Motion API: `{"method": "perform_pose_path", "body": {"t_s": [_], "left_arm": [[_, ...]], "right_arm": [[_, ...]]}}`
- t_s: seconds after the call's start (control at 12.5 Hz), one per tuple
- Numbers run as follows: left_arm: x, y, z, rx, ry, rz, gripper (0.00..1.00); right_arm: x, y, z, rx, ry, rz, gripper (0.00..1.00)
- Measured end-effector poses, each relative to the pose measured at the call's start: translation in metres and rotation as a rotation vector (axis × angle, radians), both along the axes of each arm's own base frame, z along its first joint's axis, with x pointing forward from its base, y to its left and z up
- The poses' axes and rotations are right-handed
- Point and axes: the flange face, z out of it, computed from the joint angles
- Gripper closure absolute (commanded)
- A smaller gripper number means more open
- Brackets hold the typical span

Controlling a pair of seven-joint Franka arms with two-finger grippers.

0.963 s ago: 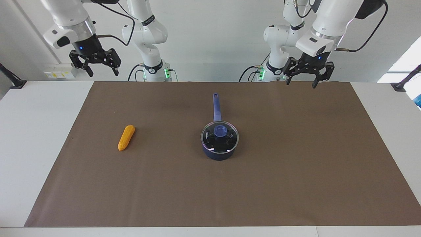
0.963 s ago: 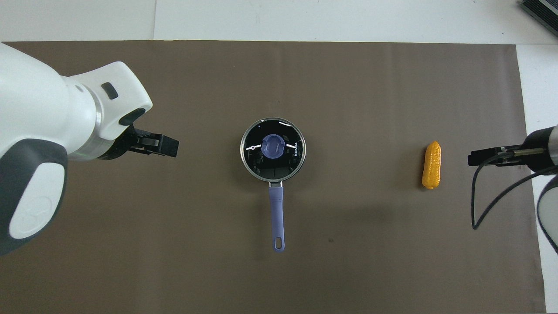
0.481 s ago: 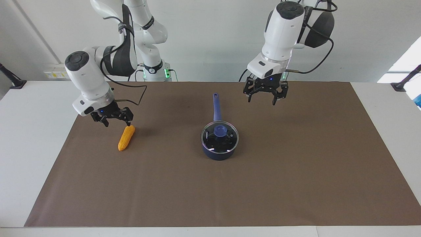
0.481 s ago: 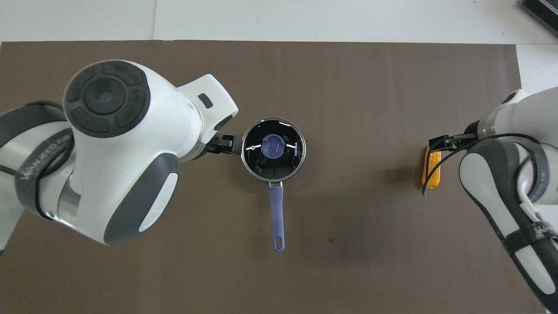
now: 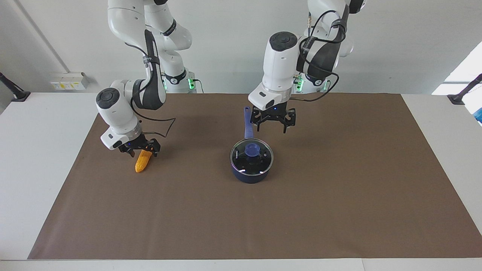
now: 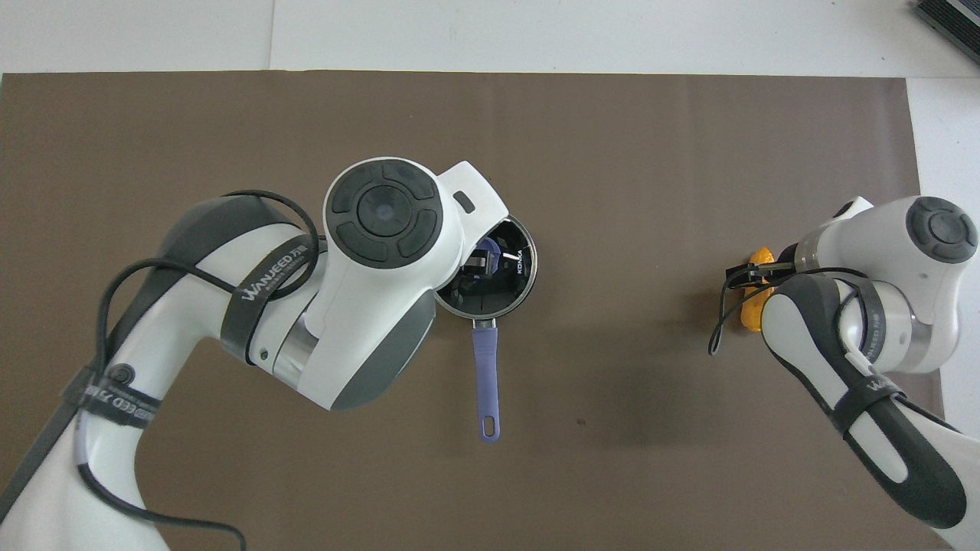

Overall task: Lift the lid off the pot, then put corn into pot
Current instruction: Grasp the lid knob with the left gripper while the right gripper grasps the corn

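- A white table (image 5: pixel 34 158) carried a wide brown mat (image 5: pixel 339 195) that covered most of its top.
- The left arm reached in over the middle of the mat, and its black two-finger left gripper (image 5: pixel 273 128) hung in the air over the pot's lid, its fingers spread apart and holding nothing.
- The right arm bent down at its own end of the table, where the black right gripper (image 5: pixel 140 152) sat low at the end of the corn nearer the robots, a finger on either side of it; it had not clamped the cob and was still apart.
- A small dark navy-blue saucepan (image 5: pixel 251 176) stood at the middle of the mat, its long, straight, lighter blue handle (image 5: pixel 247 122) pointing toward the robots.
- A round clear glass lid (image 5: pixel 251 157) with a metal rim and a blue central knob lay on the pot, covering it.
- A small orange-yellow bumpy toy corn cob (image 5: pixel 141 162) lay on the mat toward the right arm's end, well apart from the pot.
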Motion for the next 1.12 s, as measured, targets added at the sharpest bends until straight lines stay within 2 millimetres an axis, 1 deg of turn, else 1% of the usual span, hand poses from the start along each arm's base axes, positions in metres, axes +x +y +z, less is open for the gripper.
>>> {"method": "perform_pose_path", "body": {"t_s": [0.16, 0.24, 0.4, 0.56, 0.64, 0.88, 0.96, 1.12], "left_arm": [[0.005, -0.007, -0.011, -0.006, -0.007, 0.002, 0.0], [0.008, -0.01, -0.015, -0.01, -0.011, 0.0, 0.0], [0.011, -0.019, -0.026, -0.011, -0.01, -0.009, 0.0], [0.008, -0.034, -0.038, -0.021, -0.016, -0.011, 0.0], [0.007, -0.04, -0.042, -0.026, -0.02, -0.01, 0.0], [0.009, -0.046, -0.053, -0.029, -0.02, -0.012, 0.0], [0.009, -0.047, -0.055, -0.029, -0.02, -0.012, 0.0], [0.01, -0.048, -0.058, -0.029, -0.02, -0.012, 0.0]], "right_arm": [[-0.001, -0.002, -0.014, -0.001, 0.023, -0.019, 0.0], [-0.001, -0.003, -0.016, -0.001, 0.027, -0.022, 0.0], [-0.001, -0.007, -0.016, -0.001, 0.026, -0.029, 0.0], [-0.002, -0.01, -0.016, -0.001, 0.027, -0.036, 0.0], [-0.002, -0.011, -0.017, -0.001, 0.028, -0.038, 0.03], [-0.003, -0.011, -0.017, -0.001, 0.029, -0.038, 0.03], [-0.003, -0.011, -0.018, -0.001, 0.03, -0.038, 0.11], [-0.002, -0.011, -0.018, -0.001, 0.028, -0.038, 0.15]]}}
